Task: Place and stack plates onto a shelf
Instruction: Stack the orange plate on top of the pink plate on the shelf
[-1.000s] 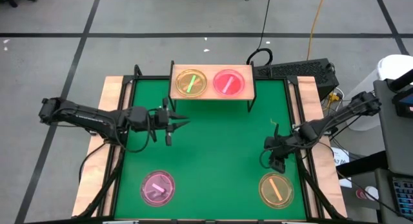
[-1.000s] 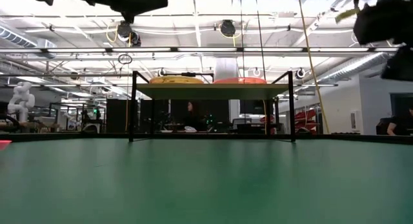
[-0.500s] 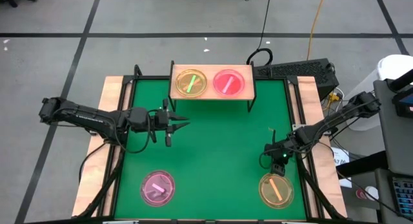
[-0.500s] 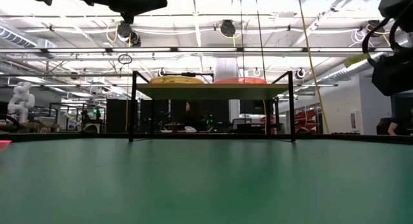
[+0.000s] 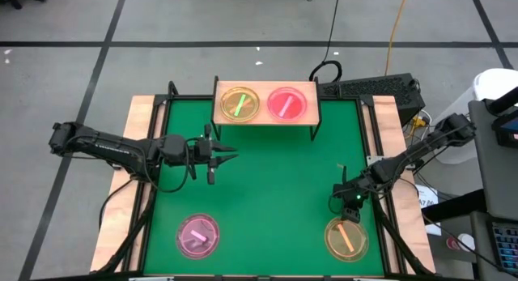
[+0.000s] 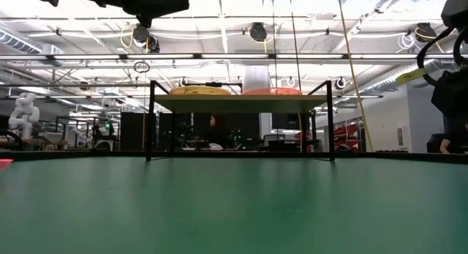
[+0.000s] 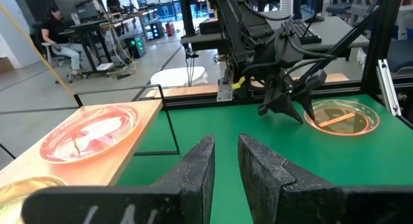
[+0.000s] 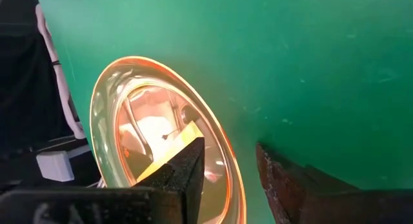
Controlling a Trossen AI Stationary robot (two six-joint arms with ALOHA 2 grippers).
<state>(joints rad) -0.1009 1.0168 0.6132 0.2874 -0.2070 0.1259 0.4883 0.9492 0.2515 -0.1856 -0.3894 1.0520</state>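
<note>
Approaching amber plate (image 5: 346,238) at the tabletop's near right corner: right pincer (image 5: 350,202) parted, empty, poised just above the plate's far rim.

Item in hand, as judged: first pickup of the amber plate, which lies flat on the green tabletop (image 5: 275,184); the right wrist view shows the rim (image 8: 229,166) sitting in the gap between the two fingers (image 8: 184,162), not yet pinched. To do well: lower until one finger goes inside the rim and one outside, close gently on the thin wall, lift level. Shelf (image 5: 265,121) at the far edge already carries a yellow plate (image 5: 239,104) and a red plate (image 5: 286,103) side by side; stack onto the matching tone. Pink plate (image 5: 197,235) waits near left. Left pincer (image 5: 220,154) hovers mid-left, slightly parted, holding nothing.
</note>
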